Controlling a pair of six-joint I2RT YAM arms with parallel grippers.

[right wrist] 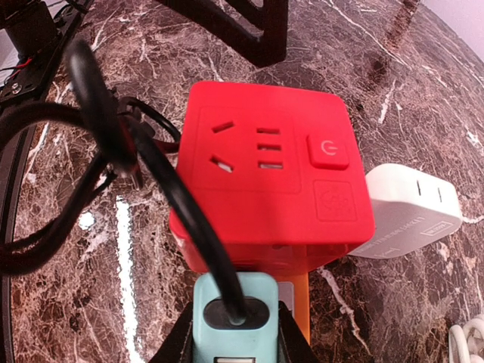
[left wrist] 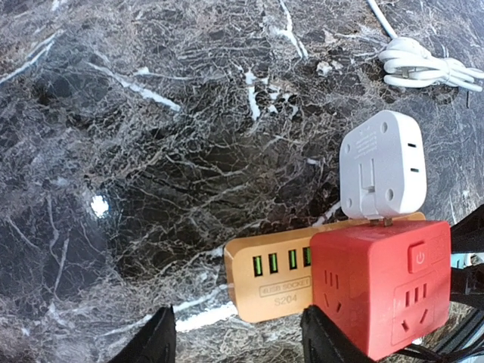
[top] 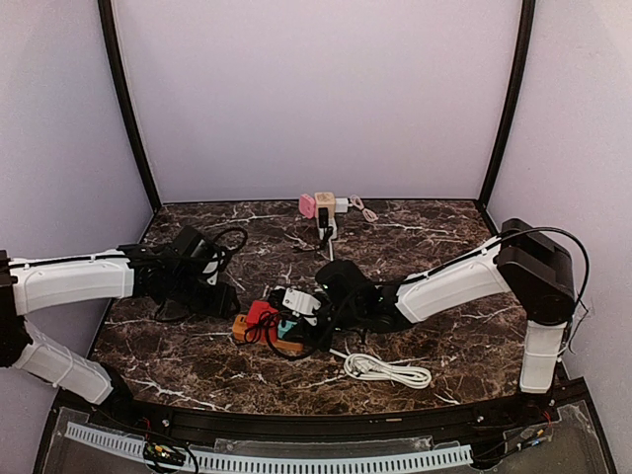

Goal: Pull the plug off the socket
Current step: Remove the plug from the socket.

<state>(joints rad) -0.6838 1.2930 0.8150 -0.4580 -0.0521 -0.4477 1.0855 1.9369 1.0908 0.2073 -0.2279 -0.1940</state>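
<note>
An orange USB power strip [left wrist: 272,276] lies on the marble table. A red cube socket [right wrist: 265,174] sits against it, and a white adapter [left wrist: 382,162] is plugged into the red cube. A teal plug [right wrist: 234,318] with a black cable [right wrist: 151,159] sits in the strip just right of the red cube. My right gripper [right wrist: 234,344] is shut on the teal plug, one finger on each side. My left gripper [left wrist: 238,336] is open, and the strip's free end lies just ahead of the gap between its fingers. In the top view the strip [top: 259,336] lies between both grippers.
A coiled white cord [top: 385,369] lies to the right of the strip, near the front. A pink cube [top: 308,204], a beige cube [top: 325,203] and a white plug stand at the back wall. Black cables loop round the left arm.
</note>
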